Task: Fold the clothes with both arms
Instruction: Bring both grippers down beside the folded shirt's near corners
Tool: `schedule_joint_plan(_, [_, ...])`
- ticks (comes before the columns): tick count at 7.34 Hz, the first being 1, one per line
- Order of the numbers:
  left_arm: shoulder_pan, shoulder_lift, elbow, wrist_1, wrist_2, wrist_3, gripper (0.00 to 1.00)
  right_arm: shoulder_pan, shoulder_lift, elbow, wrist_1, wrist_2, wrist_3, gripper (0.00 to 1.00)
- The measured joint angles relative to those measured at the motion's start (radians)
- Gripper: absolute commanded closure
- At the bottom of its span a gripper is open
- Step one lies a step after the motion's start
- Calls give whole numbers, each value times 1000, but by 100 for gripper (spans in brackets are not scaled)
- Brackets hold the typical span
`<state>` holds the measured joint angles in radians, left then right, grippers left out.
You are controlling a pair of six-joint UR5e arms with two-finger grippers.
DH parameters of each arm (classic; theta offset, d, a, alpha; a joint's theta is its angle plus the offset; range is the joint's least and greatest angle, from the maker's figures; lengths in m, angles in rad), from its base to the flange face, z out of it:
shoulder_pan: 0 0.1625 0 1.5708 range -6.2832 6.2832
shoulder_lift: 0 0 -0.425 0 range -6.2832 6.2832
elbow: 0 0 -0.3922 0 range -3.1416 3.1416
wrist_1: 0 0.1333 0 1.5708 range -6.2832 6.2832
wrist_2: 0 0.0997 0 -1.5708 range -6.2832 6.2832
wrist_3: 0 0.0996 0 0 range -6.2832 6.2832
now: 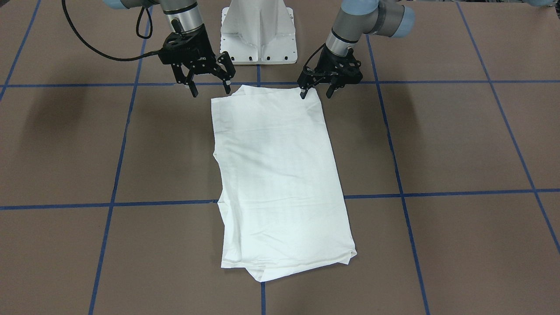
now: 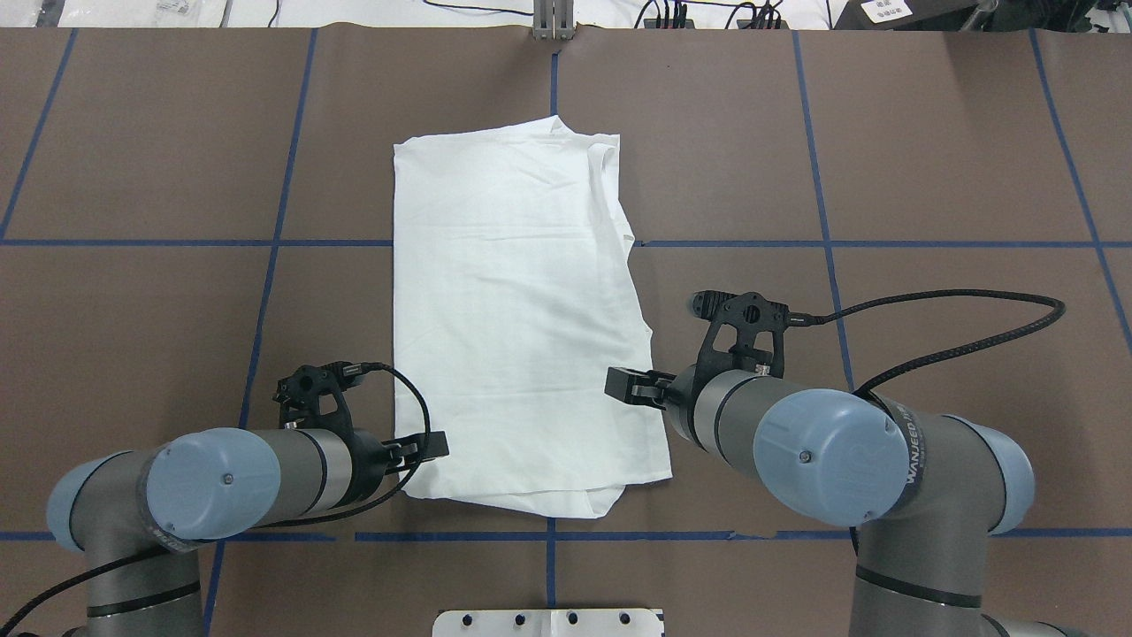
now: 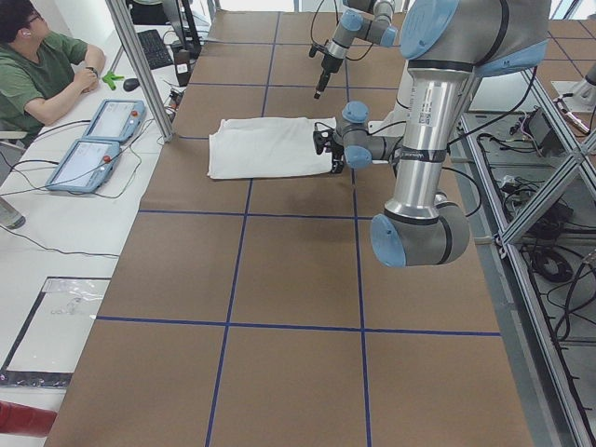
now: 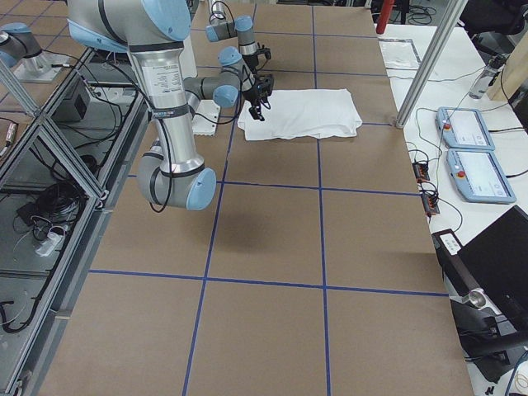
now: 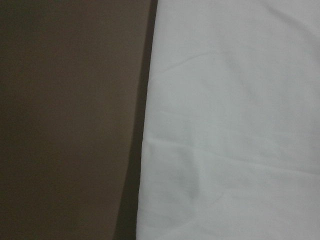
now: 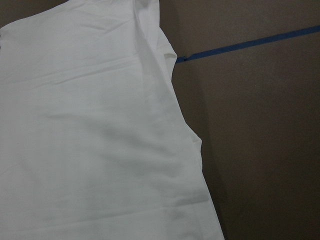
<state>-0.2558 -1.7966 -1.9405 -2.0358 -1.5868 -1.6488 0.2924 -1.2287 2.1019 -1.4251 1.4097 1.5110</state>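
Observation:
The white T-shirt (image 1: 275, 175) (image 2: 513, 310) lies flat on the brown table, folded into a long rectangle; no collar or print shows. Both grippers are at its end nearest the robot. My left gripper (image 1: 316, 92) (image 2: 426, 447) is open and low at one corner, one fingertip (image 1: 302, 93) on the cloth's edge and the other off it. My right gripper (image 1: 210, 91) (image 2: 630, 385) is open with nothing in it, just beside the other corner. The left wrist view shows the shirt's edge (image 5: 230, 120) against the table; the right wrist view shows the shirt's side (image 6: 100, 140).
The white pedestal base (image 1: 258, 39) stands behind the shirt. Blue tape lines (image 2: 274, 243) grid the table. A person (image 3: 37, 65) sits at a side desk with two control tablets (image 3: 93, 140). Metal frame posts (image 3: 140, 65) edge the table.

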Motion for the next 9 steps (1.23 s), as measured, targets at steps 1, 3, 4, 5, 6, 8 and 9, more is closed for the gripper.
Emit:
schedule_joint_plan(1, [14,-1,1,0,1,-1,22,-1,0,0,0,0,0,0])
schedule_joint_plan(3, [26,0,3,1,1,-4,37,-6,0,-1,0,-3,0,0])
schedule_joint_plan(4, [28,0,4,2,1,-5,37,-11,0,-2,0,-8,0,0])
schedule_joint_plan(5, [31,-1,4,3,1,-5,46,-17,0,-2,-1,-15,1,0])
schedule_joint_plan(6, [36,-3,5,3,1,-5,65,-22,-2,-3,-1,-19,2,0])
schedule_joint_plan(8, [40,-7,4,3,1,-11,100,-37,-5,-8,-1,-22,32,1])
schedule_joint_plan(9, [40,-9,3,3,1,-15,100,-51,-6,-13,-2,-29,69,4])
